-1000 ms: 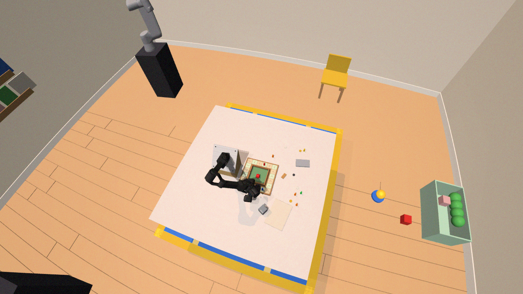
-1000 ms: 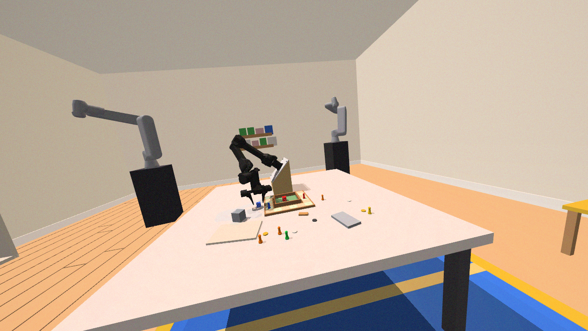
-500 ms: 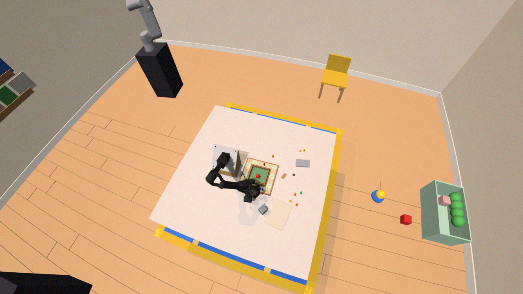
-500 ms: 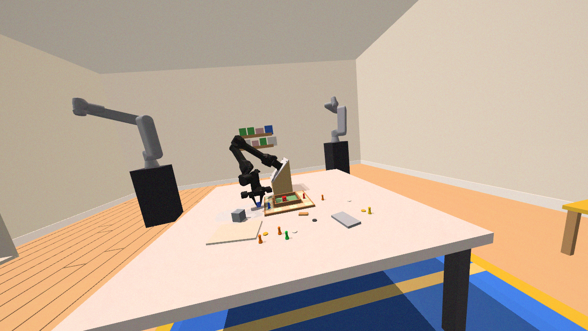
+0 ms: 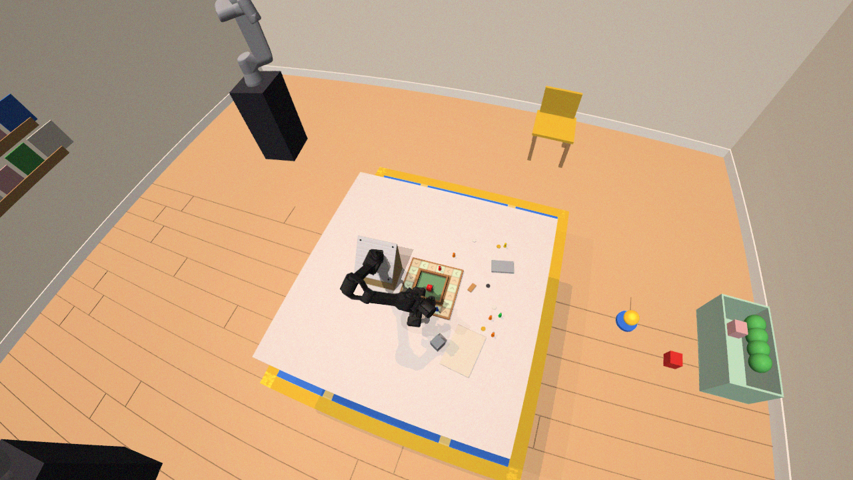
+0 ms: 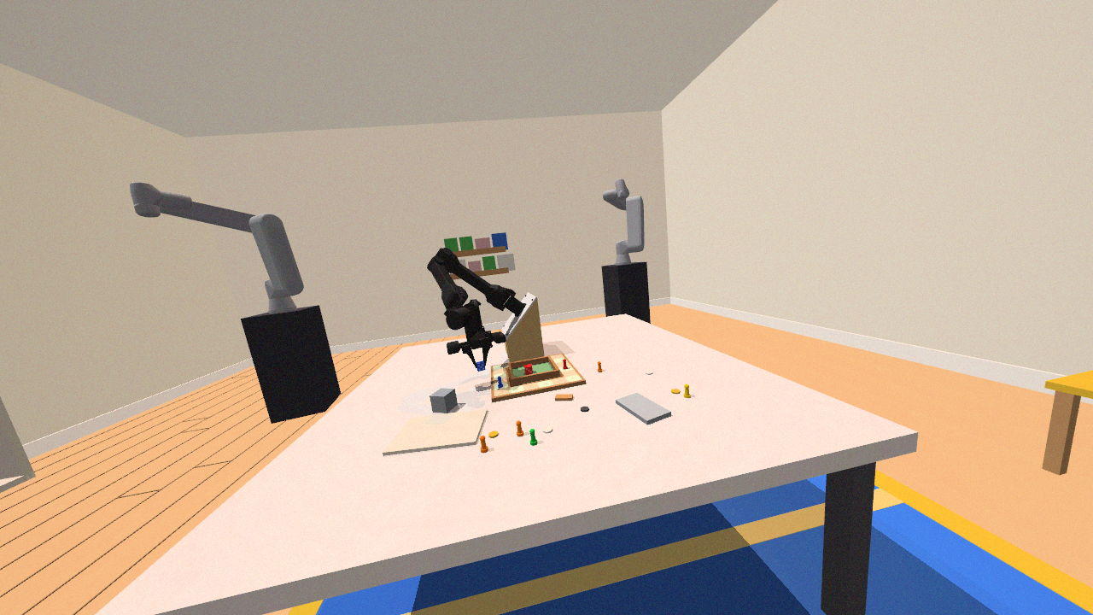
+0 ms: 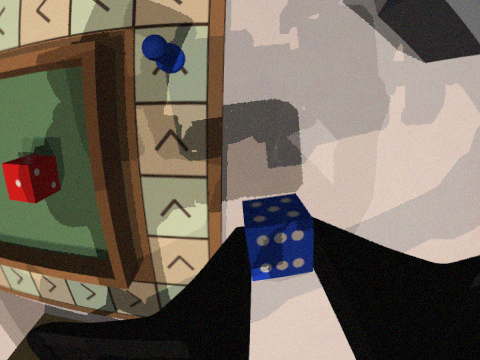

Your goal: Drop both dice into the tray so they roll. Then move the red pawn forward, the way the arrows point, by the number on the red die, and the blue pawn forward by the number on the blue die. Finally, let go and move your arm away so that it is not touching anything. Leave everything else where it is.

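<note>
The gripper [image 6: 480,366] [image 7: 274,231] clamps the blue die [image 6: 481,366] [image 7: 279,239], probably light, rigid and smooth, best pinched by opposite faces.

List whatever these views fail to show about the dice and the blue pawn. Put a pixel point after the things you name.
- Red die [image 5: 429,287] [image 6: 528,369] [image 7: 31,179], top face: seen too obliquely in the wrist view, too small elsewhere.
- Blue die [image 6: 481,366] [image 7: 279,240], underside: turned away in the wrist view.
- Blue pawn's [image 6: 499,382] [image 7: 162,53] base: hidden beneath its head and body, wrist view.
</note>
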Robot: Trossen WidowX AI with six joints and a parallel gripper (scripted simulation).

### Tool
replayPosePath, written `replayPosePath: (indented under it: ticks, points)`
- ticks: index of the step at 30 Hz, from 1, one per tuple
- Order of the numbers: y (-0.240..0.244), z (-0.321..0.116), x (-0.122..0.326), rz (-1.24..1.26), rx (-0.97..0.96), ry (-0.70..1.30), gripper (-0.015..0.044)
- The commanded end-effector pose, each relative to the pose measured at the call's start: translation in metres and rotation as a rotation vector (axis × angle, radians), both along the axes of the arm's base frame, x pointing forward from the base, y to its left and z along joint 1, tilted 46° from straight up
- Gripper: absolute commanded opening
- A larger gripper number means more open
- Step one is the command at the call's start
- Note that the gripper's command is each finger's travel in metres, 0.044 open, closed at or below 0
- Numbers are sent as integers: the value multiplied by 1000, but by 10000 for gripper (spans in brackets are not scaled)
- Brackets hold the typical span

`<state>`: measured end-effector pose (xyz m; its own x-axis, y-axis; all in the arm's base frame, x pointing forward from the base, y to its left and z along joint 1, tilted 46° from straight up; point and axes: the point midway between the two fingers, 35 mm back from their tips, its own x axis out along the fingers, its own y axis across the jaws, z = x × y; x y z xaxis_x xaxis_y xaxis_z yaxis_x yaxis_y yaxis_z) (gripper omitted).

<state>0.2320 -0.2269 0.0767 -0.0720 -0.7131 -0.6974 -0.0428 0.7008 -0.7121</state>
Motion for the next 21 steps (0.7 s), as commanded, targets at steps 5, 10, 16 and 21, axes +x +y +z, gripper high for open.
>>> replayPosePath:
  ticks: [5,10,16,21]
  points:
    - [37,33,-1,-3,-7,0,0]
    - [52,49,-4,-1,-13,1,0]
    - [56,42,-1,24,-3,25,0]
    - [72,18,7,109,29,106,0]
